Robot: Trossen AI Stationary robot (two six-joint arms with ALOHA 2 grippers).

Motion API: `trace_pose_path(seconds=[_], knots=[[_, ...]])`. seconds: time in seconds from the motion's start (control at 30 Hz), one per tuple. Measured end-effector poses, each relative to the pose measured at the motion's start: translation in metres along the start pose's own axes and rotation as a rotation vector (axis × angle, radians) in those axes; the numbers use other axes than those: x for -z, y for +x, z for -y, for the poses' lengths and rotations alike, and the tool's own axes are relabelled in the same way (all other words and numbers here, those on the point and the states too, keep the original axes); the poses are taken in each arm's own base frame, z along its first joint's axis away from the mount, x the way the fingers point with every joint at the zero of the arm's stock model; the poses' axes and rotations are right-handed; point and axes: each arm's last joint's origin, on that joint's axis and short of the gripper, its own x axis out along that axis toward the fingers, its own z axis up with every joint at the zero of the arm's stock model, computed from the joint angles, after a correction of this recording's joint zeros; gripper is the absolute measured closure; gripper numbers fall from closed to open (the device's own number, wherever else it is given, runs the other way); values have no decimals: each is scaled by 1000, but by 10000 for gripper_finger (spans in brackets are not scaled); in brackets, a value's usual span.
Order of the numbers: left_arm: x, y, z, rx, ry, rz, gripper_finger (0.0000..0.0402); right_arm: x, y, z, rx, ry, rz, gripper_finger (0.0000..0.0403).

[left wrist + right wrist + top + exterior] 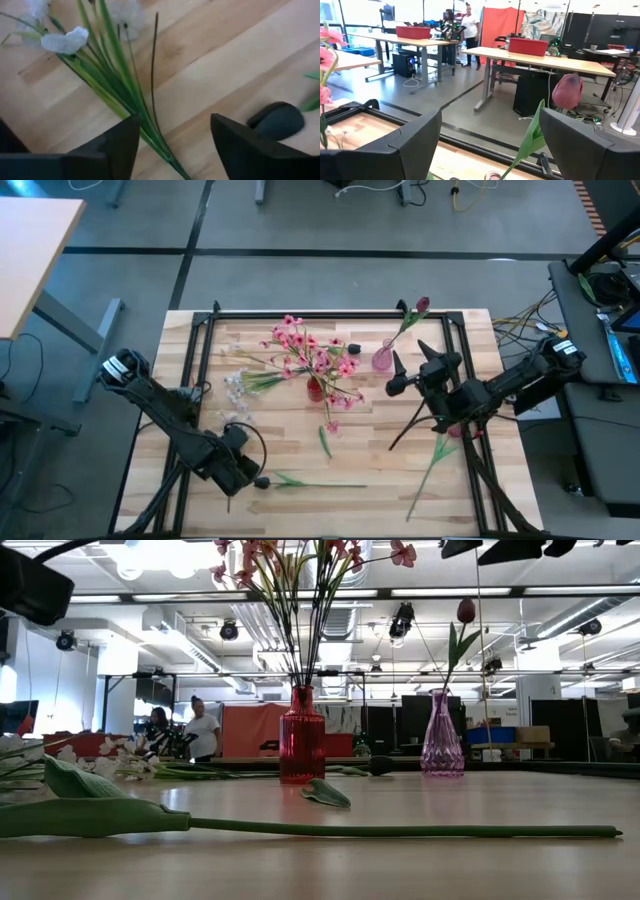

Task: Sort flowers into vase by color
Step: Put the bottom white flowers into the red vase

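Our right gripper stands with its jaws spread wide and nothing between them, hanging just above the pink vase. Ahead of it the dark red tulip bud stands free on its own stem. We judge this the letting-go of that tulip, and to do it well we should lift straight up and away, so a finger does not catch the leaf or tip the narrow vase.

Our left gripper is at the near left of the table, jaws apart and empty over the green stems of the white blossom sprig. A dark, rounded bud lies just beside one finger. For a clean pick we should come down over the bunched stems, not the blossoms, and close only when a stem sits squarely between the pads.

The pink vase holds that single tulip, leaning. The red vase at mid-table holds the pink blossom sprays, several stems fanned out.

Still on the wood: the white sprigs left of the red vase, a long-stemmed flower along the near edge with its dark head by our left gripper, another long stem under the right arm, and a loose green leaf.
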Motion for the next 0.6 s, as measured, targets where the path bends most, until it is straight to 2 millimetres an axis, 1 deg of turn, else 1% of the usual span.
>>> trace_pose_path(seconds=[0.13, 0.23, 0.37, 0.6], knots=[[1, 11, -5, -55, -30, 14, 136, 0, -3, 0, -12, -12, 1, 76], [1, 19, -11, -101, -88, 27, 127, 0, -5, -1, -23, -21, 2, 78], [3, 28, -16, -116, -127, 34, 129, 0, -8, -1, -38, -28, 4, 77], [6, 45, -15, -97, -134, 29, 143, 0, -13, -2, -59, -29, 6, 77]])
